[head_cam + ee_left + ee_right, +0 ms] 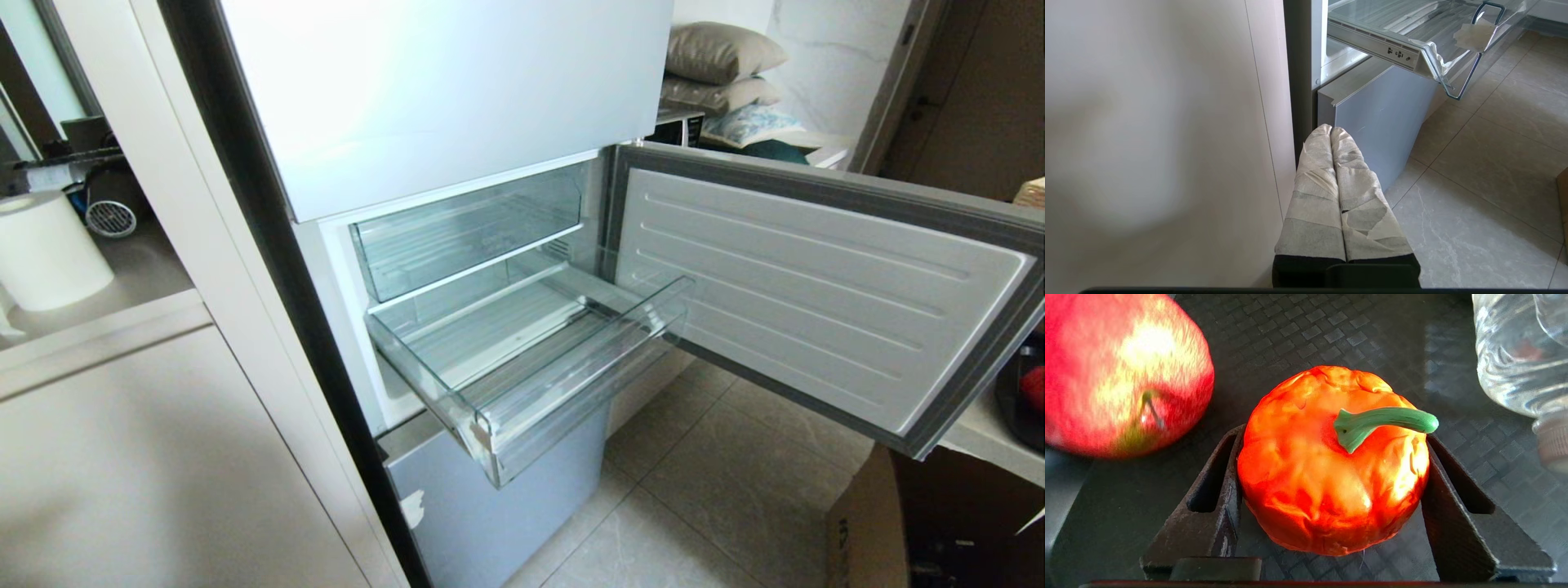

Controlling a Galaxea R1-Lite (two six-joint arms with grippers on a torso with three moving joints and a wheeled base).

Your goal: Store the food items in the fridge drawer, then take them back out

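Your right tool [1331, 490] has both fingers against the orange pepper [1327, 465], beside the red apple [1122, 371]; your left tool [1331, 134] sits pressed together below the pulled-out fridge drawer [563, 384].

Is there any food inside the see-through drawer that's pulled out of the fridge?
No. The fridge drawer shows only its bare ribbed floor. Its rear part sits under the clear bin above, partly covered, but nothing shows there either.

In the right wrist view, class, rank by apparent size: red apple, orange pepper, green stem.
1. Glossy orange pepper
2. Red apple, partly cut off and nearer the edge, so unsure
3. Green stem
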